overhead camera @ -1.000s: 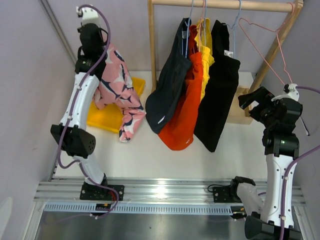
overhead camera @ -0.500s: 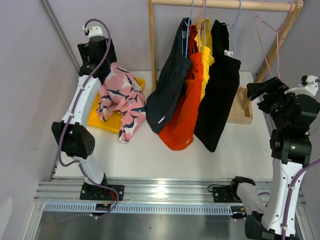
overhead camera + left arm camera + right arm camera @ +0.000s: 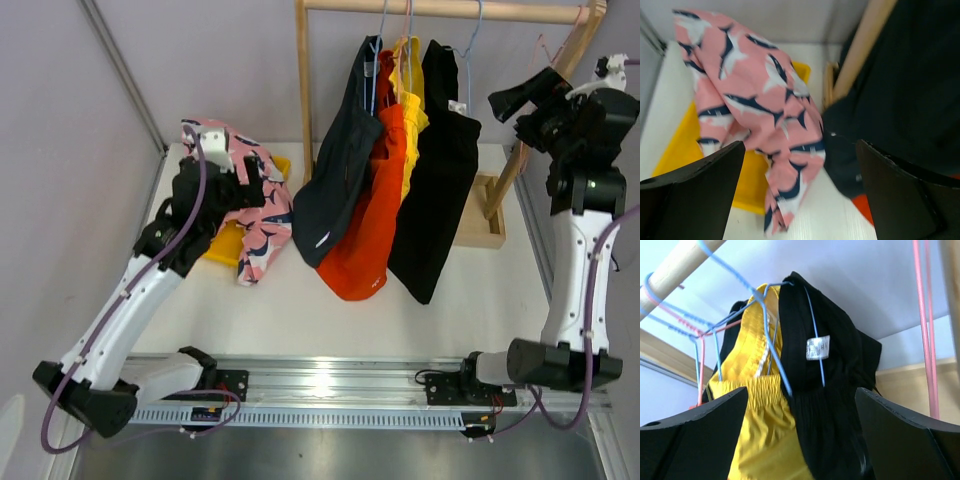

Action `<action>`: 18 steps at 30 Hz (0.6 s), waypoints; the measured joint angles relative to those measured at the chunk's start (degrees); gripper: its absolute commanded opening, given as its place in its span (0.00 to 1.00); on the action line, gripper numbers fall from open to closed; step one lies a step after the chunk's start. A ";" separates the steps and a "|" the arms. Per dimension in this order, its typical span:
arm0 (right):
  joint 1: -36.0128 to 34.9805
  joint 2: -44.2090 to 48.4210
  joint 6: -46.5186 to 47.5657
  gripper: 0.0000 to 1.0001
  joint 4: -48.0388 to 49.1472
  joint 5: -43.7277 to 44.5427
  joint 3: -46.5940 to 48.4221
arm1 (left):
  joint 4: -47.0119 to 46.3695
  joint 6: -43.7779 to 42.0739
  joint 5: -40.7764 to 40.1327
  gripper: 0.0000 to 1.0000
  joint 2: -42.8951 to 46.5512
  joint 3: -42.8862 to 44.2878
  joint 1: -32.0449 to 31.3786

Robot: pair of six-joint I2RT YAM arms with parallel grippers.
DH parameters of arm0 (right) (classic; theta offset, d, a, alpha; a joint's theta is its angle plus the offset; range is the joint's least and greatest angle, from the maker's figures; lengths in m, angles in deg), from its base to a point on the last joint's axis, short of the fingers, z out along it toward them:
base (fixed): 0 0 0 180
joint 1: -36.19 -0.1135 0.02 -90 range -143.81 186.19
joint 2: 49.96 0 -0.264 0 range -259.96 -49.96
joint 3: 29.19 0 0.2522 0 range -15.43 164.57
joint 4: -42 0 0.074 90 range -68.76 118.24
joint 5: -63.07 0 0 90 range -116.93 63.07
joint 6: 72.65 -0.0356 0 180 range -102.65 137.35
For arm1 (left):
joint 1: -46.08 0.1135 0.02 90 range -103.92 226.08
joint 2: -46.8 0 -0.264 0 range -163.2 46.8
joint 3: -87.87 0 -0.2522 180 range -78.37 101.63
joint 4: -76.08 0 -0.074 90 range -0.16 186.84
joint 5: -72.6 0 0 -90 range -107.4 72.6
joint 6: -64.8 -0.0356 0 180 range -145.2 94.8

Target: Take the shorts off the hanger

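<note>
Shorts first: the pink pair [image 3: 250, 215] is off the rack, heaped on a yellow pad [image 3: 222, 248] at the left of the table [image 3: 300, 305], with one leg trailing onto the white top. From above, my left claw [image 3: 245, 185] sits just in front of the heap. Only the left wrist view settles its state: fingers spread wide, nothing between them, pink cloth beyond. That view is blurred, and it cuts the slate pair [image 3: 900, 100] off at the right edge.

Four pairs hang from the rail [image 3: 440, 10]: slate, the orange-red pair [image 3: 368, 225], the yellow pair [image 3: 410, 85] and the black pair [image 3: 440, 180]. From above the yellow pair is mostly hidden. The right wrist view shows it broadly, on a blue hanger [image 3: 732, 271], beside the black pair with its white tag [image 3: 818, 347]. My right claw [image 3: 505, 100] is spread too, empty, facing that black pair.

Half a second back, the left arm stood tall with the pink pair dangling under the claw. Now it has dropped low and the pair lies slumped. The right arm has climbed to rail height.

An empty pink hanger [image 3: 921, 315] is plain in the right wrist view. From above I can barely make it out.
</note>
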 measured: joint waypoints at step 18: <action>-13.94 -22.34 2.32 0.89 -2.75 3.32 22.84 | -0.26 7.28 4.11 0.99 22.64 -27.52 -3.32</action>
